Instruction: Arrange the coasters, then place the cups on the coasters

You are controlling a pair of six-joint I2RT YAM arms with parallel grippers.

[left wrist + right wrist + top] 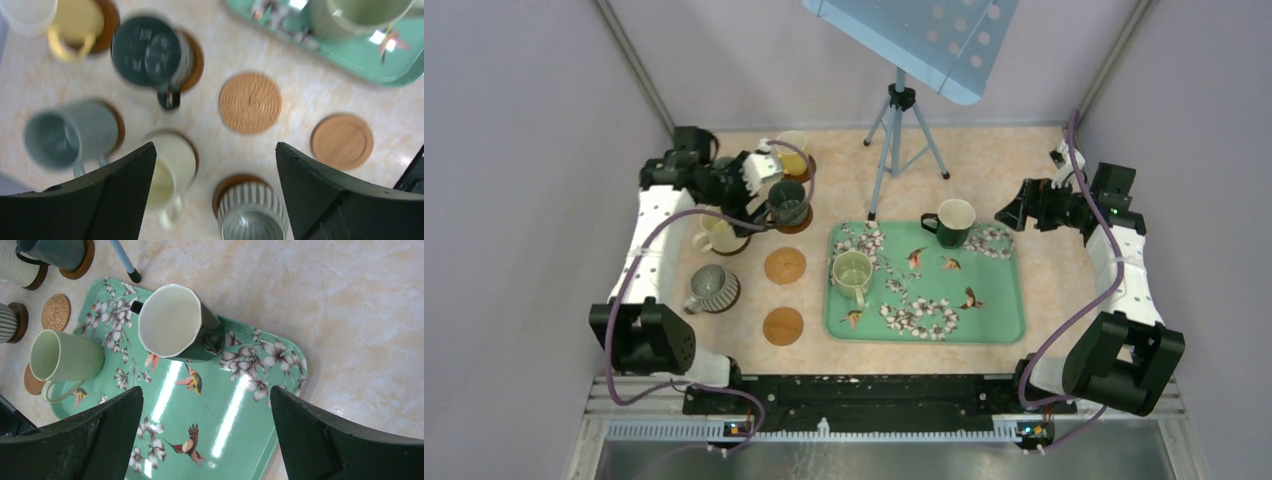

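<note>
Left side of the bench (1024, 170): five mugs, each on one of the coasters (196, 62).
- yellow mug (792, 152) at the back
- dark green mug (788, 203) just in front of it
- grey mug (65, 135) to the left; in the top view it is hidden under the arm
- cream mug (719, 235) beside the grey mug
- ribbed grey mug (712, 288) nearest the arm bases

Two coasters are bare, between the mug group and the tray (994, 315): a woven coaster (785, 265) and, nearer the bases, a smooth coaster (783, 326).

On the tray:
- pale green mug (852, 272) upright at the left edge
- black mug (954, 222) with a white inside, at the back edge

Left end effector (215, 150): raised above the mug cluster and looking down at a slant. The jaws are spread wide with nothing between them, and it touches no mug.

Right end effector (205, 392): off the tray's back right corner, pointed at the black mug. The jaws are fully apart and empty, clear of the mug.
</note>
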